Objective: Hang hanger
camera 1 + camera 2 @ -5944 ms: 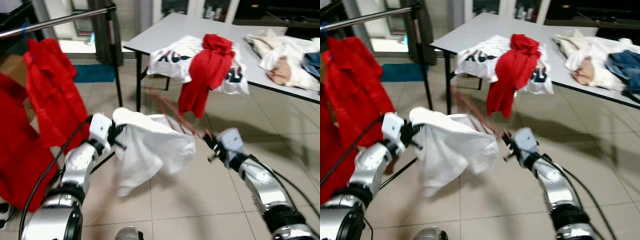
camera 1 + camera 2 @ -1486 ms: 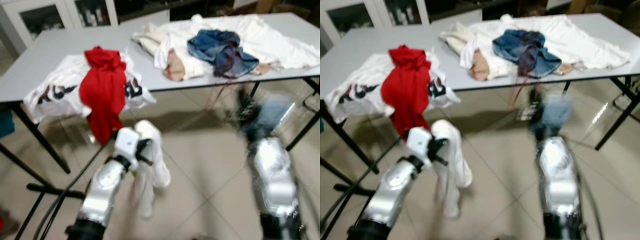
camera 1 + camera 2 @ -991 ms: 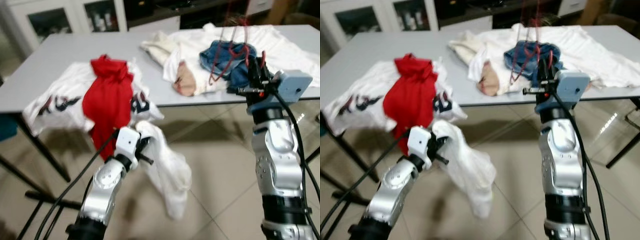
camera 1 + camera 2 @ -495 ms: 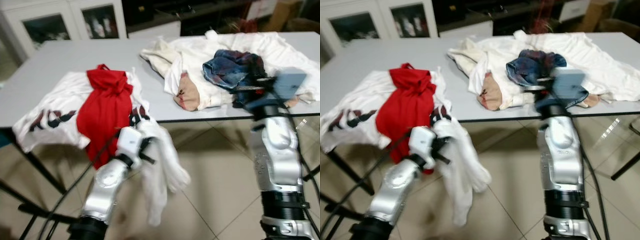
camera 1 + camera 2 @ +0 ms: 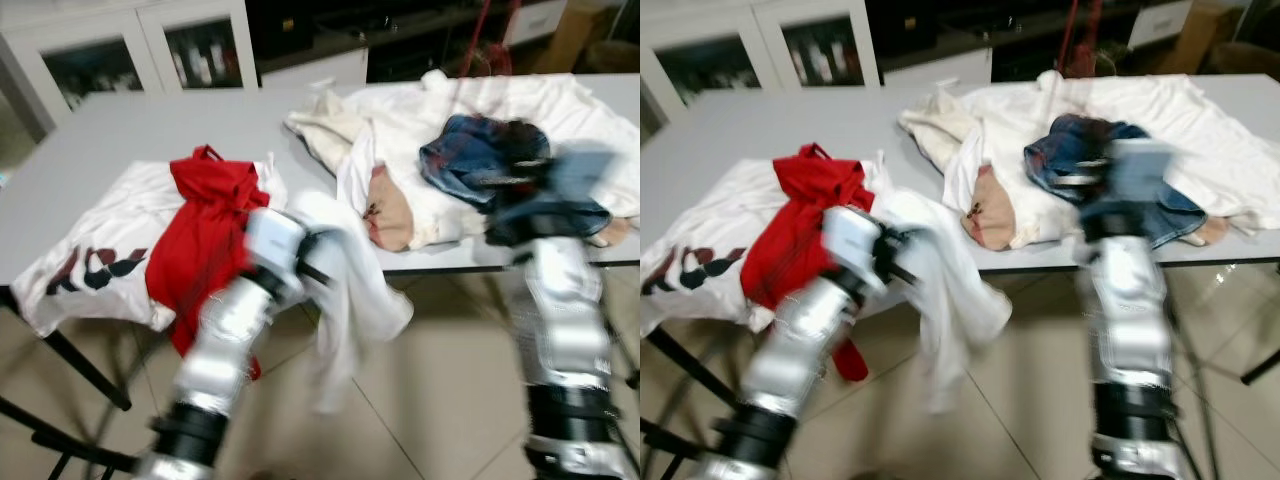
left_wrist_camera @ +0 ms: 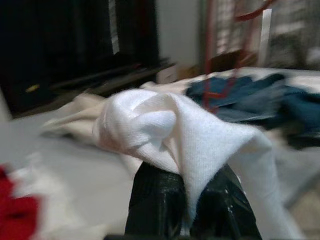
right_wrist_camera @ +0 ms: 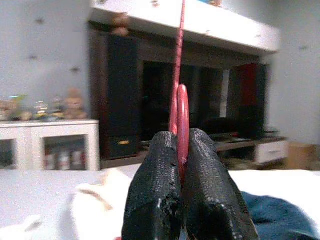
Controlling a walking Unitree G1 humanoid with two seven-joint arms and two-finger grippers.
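Across the back of the scene runs a long grey table (image 5: 130,130), and it's pretty much a laundry dump. Biggest thing on it is a white sheet-like garment (image 5: 540,100) spread over the right end, with a crumpled pair of blue jeans (image 5: 1080,150) lying on top of it. A cream garment (image 5: 330,125) sits bunched near the middle, with a tan piece of cloth (image 5: 385,205) just beside it at the table's front edge. On the left end a white printed t-shirt (image 5: 80,260) droops over the edge, and a red shirt (image 5: 205,215) is piled on it and hangs down past the tabletop. Behind the table are white cabinets with glass doors (image 5: 95,60), and the floor (image 5: 1030,400) is beige tile.

Both arms are motion-blurred in the head views, so take the outlines loosely. The left gripper (image 6: 187,200) is raised in front of the table's front edge, fingers pinched tight on a white garment (image 6: 165,130) that bunches over the fingertips and trails down toward the floor. The right gripper (image 7: 180,155) is up near the jeans, its two fingers squeezed together on a red hanger (image 7: 181,107); the wire's loop sits right between the fingertips and a thin red rod sticks straight up from it. In the head views the hanger is just a faint red streak above the right arm.
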